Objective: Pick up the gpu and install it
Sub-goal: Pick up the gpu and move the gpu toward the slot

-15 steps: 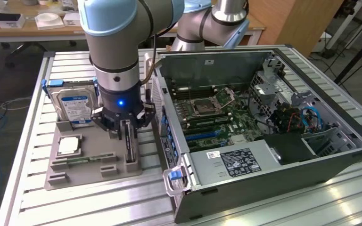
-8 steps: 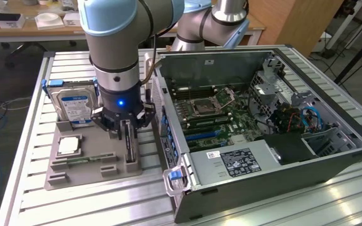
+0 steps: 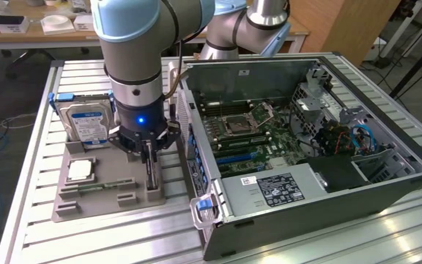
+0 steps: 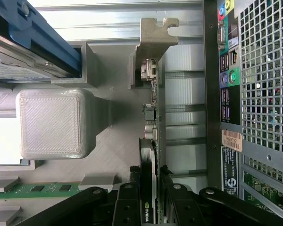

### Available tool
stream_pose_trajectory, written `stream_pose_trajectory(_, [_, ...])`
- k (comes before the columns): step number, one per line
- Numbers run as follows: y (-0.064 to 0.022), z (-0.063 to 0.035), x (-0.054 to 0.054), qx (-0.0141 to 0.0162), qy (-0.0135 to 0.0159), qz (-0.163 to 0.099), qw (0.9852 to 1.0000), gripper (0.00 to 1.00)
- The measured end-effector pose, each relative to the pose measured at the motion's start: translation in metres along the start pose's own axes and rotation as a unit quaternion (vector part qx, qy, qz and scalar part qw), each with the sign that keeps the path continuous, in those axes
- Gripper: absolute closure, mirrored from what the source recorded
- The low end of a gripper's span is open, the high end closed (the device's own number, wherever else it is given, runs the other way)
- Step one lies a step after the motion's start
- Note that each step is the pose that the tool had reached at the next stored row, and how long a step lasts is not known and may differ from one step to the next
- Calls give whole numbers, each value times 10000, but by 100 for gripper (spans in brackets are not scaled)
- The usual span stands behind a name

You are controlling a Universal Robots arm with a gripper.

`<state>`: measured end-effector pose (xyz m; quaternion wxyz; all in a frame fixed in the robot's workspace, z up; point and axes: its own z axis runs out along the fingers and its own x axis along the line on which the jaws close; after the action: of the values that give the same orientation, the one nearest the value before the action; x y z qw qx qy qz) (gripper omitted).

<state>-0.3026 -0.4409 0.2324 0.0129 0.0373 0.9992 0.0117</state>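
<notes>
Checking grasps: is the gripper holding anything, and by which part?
The gripper pinches the thin dark GPU card with metal bracket by its upper long edge.

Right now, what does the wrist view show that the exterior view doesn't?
Wrist view: the bracket end-on, the rear ports, a logo on the card's edge.
Exterior view: the motherboard, the power supply, the arm.
Both: the gpu standing on edge in the grey holder, the gripper over it, the hard drive, a memory stick.
</notes>
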Motion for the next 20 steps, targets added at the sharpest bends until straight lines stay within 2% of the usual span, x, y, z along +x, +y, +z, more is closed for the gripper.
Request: stream_pose_trajectory(20, [0, 0, 0, 0, 0, 0, 10000, 74])
